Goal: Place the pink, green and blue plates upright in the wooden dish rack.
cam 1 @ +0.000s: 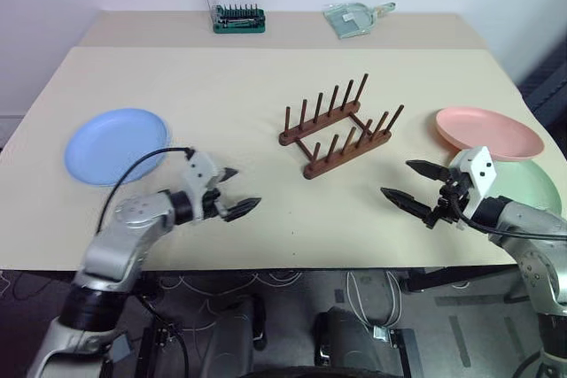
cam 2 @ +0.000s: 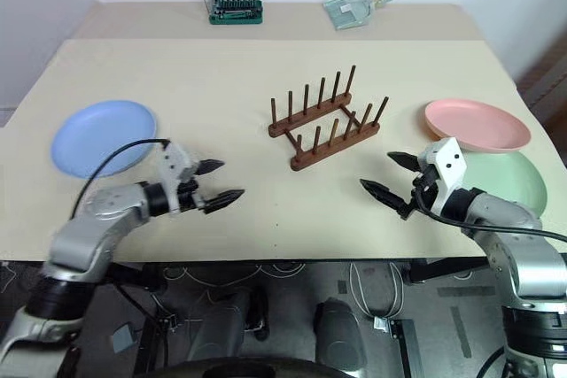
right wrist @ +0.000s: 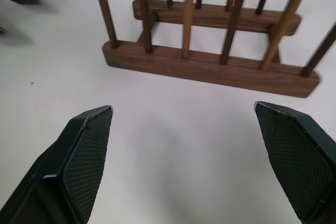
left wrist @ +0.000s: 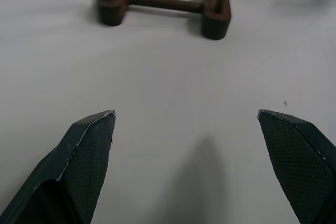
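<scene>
The wooden dish rack (cam 1: 339,127) stands near the middle of the table (cam 1: 248,86) — dark brown, two parallel base bars joined by a crosspiece, each with six slim round pegs, no plate in it. Three shallow matte round plates lie flat: the blue plate (cam 1: 116,144) alone toward the table's left edge, the pink plate (cam 1: 487,131) at the right with its rim overlapping the green plate (cam 1: 530,182), which is partly hidden behind the right arm. The left gripper (cam 1: 237,192) and right gripper (cam 1: 413,185) hover on either side of the rack, pointed black textured jaws spread wide, holding nothing. At the far edge sit a green bit holder (cam 1: 238,19) and a clear plastic object (cam 1: 354,18) — hard to make out.
</scene>
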{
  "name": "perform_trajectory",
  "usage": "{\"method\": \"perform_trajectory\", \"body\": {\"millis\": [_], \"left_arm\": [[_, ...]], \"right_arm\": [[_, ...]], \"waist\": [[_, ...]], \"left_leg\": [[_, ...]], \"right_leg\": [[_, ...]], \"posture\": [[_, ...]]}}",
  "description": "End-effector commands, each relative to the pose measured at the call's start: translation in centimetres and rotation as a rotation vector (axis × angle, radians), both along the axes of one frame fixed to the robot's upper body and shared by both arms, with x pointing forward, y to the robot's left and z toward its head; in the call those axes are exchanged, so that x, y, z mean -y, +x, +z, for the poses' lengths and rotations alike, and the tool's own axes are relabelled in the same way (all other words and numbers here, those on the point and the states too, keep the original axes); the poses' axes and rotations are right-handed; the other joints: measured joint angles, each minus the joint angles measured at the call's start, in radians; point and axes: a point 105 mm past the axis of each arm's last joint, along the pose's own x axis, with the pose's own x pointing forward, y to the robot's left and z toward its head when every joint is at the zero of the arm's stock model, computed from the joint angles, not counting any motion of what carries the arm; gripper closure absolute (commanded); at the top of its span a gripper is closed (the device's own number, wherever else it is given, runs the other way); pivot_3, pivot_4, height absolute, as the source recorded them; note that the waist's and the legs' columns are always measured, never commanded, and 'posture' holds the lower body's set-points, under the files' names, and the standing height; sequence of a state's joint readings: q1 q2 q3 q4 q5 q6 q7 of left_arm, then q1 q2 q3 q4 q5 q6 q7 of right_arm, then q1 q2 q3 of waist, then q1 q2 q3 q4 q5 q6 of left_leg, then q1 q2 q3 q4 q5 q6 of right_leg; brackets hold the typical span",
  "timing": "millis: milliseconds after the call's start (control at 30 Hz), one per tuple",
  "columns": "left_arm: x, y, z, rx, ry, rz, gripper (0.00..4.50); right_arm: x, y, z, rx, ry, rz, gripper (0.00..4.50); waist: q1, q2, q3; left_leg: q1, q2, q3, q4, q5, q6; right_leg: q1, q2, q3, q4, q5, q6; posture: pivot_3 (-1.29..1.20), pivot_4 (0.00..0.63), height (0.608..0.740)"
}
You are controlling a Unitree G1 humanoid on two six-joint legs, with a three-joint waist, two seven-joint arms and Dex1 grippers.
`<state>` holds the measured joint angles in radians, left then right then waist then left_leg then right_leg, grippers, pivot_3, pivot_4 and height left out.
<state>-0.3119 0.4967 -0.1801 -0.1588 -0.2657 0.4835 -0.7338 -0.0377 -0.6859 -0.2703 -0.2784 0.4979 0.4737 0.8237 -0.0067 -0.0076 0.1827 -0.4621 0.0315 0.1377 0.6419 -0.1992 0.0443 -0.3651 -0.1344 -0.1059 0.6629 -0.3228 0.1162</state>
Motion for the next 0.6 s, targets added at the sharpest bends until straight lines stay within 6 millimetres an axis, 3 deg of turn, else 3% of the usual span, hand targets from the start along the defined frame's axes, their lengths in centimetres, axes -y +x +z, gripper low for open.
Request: {"method": "perform_trajectory", "body": {"millis": [33, 167, 267, 500, 600], "left_arm": [[2.3, 0.6, -1.4, -0.022, 0.006, -0.015, 0.00], [5.7, 1.5, -3.3, -0.027, 0.058, -0.041, 0.00], [7.5, 2.4, -3.2, -0.009, 0.042, -0.025, 0.00], [9.1, 3.1, -3.2, -0.019, 0.006, -0.004, 0.00], [9.7, 3.2, -3.2, 0.008, 0.008, -0.012, 0.75]], "right_arm": [[-0.8, -0.3, 1.0, 0.063, 0.013, -0.001, 0.09], [-1.5, -1.4, 0.7, 0.064, 0.034, -0.022, 0.09], [-1.4, -2.0, 0.6, 0.068, 0.039, -0.050, 0.09], [-2.0, -2.0, 0.4, 0.074, 0.042, -0.065, 0.09], [-2.1, -1.9, 0.3, 0.080, 0.049, -0.070, 0.00]], "waist": [[-0.003, 0.000, 0.000], [0.003, 0.004, -0.002], [0.019, 0.006, -0.004], [0.020, 0.006, -0.005], [0.020, 0.006, -0.005]], "left_leg": [[0.000, 0.000, 0.000, 0.001, 0.000, 0.000], [0.000, 0.001, 0.000, 0.002, 0.000, 0.000], [0.001, 0.000, 0.000, 0.004, -0.001, 0.002], [0.001, 0.000, -0.001, 0.005, -0.005, 0.007], [0.001, 0.000, -0.001, 0.005, -0.005, 0.007]], "right_leg": [[0.000, 0.000, 0.000, 0.000, 0.000, 0.000], [0.001, 0.000, 0.000, 0.000, 0.000, 0.000], [0.003, 0.000, 0.000, 0.000, 0.000, 0.001], [0.004, -0.001, -0.001, -0.001, 0.000, 0.001], [0.004, -0.001, -0.001, -0.001, 0.000, 0.001]], "posture": [[0.00, 0.150, 0.736], [0.00, 0.150, 0.736], [0.00, 0.150, 0.736], [0.00, 0.150, 0.736], [0.00, 0.150, 0.736]]}}
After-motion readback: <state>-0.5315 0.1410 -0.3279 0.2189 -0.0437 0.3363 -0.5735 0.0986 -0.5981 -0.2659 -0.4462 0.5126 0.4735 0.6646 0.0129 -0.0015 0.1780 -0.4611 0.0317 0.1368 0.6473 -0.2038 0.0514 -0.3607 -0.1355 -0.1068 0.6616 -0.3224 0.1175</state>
